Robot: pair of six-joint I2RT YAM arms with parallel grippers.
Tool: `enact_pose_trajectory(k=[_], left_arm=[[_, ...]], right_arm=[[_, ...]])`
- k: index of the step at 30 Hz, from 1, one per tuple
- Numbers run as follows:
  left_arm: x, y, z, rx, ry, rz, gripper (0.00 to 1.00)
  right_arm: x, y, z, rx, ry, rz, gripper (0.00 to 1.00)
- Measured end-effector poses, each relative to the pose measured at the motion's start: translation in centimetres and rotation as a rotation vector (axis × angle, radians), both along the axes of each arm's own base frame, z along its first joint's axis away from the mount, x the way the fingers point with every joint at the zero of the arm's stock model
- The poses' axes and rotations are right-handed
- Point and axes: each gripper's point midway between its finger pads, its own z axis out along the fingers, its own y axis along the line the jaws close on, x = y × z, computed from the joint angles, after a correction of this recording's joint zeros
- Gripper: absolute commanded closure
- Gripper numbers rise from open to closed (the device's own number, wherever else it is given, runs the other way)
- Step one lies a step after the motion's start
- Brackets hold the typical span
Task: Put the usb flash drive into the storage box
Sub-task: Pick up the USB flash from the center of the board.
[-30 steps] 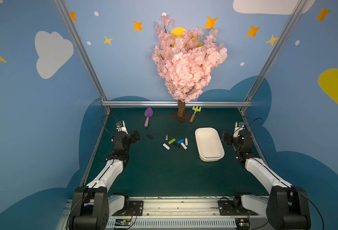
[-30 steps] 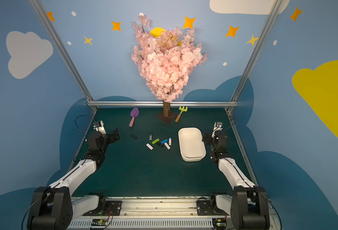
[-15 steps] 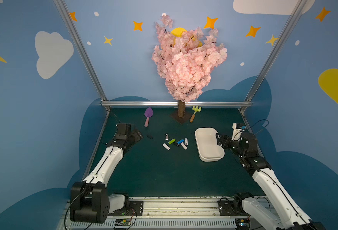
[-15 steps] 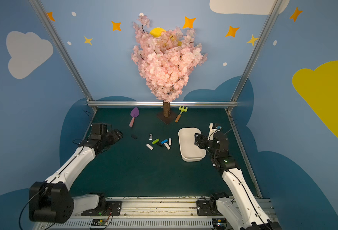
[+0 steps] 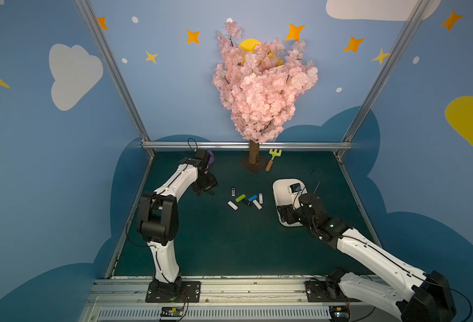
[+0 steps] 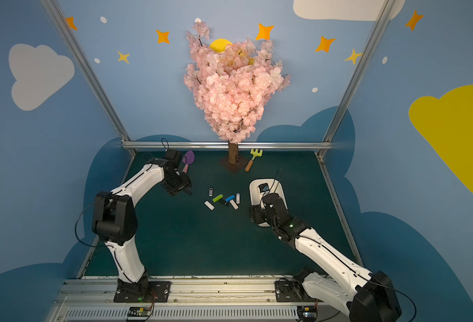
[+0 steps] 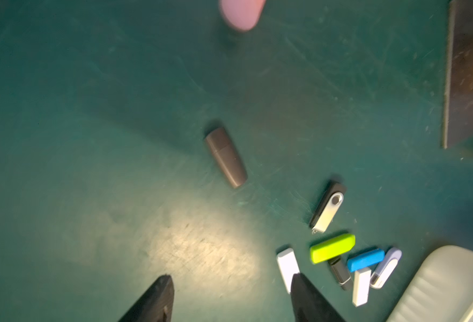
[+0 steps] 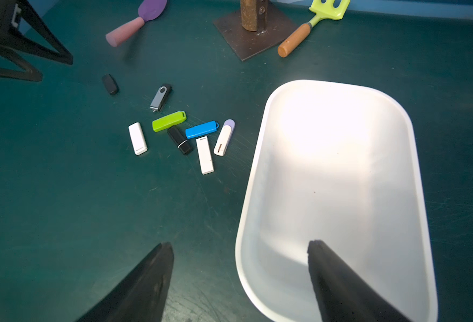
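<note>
Left gripper point(image 7: 231, 280): my fingers stand wide apart, holding nothing, only green mat point(image 7: 90, 139) between them. Dark grey flash drive point(image 7: 225, 157) lies alone straight ahead of the tips, well apart from them. The other drives are bunched off to one finger's outer side: white flash drive point(image 7: 287, 264) just beside that fingertip, partly hidden by it. Past it are green flash drive point(image 7: 333, 248), swivel flash drive point(image 7: 327, 207), black flash drive point(image 7: 339, 271), blue flash drive point(image 7: 365, 259), long white flash drive point(image 7: 361, 285) and lilac-capped flash drive point(image 7: 385, 267). All eight lie flat on the mat, outside the storage box point(image 7: 452, 278), whose corner shows just past the lilac-capped one. Right gripper point(image 8: 239, 245): fingers also wide, holding nothing. The box's long-wall rim passes between my two fingers: one finger over the box's inside, the other over the mat outside it. Can't tell if either tip touches the box. The bunch sits ahead of the outside finger, near the box's long wall; lilac-capped one closest to the wall, not touching it. Farther ahead of both fingers: tree base plate point(image 8: 241, 41), purple trowel point(image 8: 150, 8) with pink handle, green rake point(image 8: 330, 8) with orange handle. In both top views my right fingers hang over the box's near end; my left ones are across the bunch from the box.
</note>
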Motion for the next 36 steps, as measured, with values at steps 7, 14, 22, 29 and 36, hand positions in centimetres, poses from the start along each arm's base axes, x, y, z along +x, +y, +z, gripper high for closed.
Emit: enact_pose_trajectory(k=[7,14,22,29,36], left_arm=[[1.3,0.2,-2.6,0.045,0.137,0.06,0.35],[2.3,0.2,-3.1,0.062,0.185,0.109,0.38],[2.9,-0.2,-5.6,0.065,0.248,0.152,0.39],[2.7,-0.3,-6.6,0.06,0.274,0.175,0.41],[2.8,-0.3,-6.8,0.055,0.273,0.182,0.44]], right_arm=[[0.6,-1.1,0.0,-0.05,-0.032,-0.067,0.2],[0.7,-2.2,-1.0,-0.096,-0.037,-0.11,0.19],[1.4,-2.1,-3.1,-0.199,0.018,-0.133,0.19],[1.8,-1.2,-3.2,-0.279,0.032,-0.127,0.19],[1.7,-0.8,-3.3,-0.359,0.027,-0.12,0.19]])
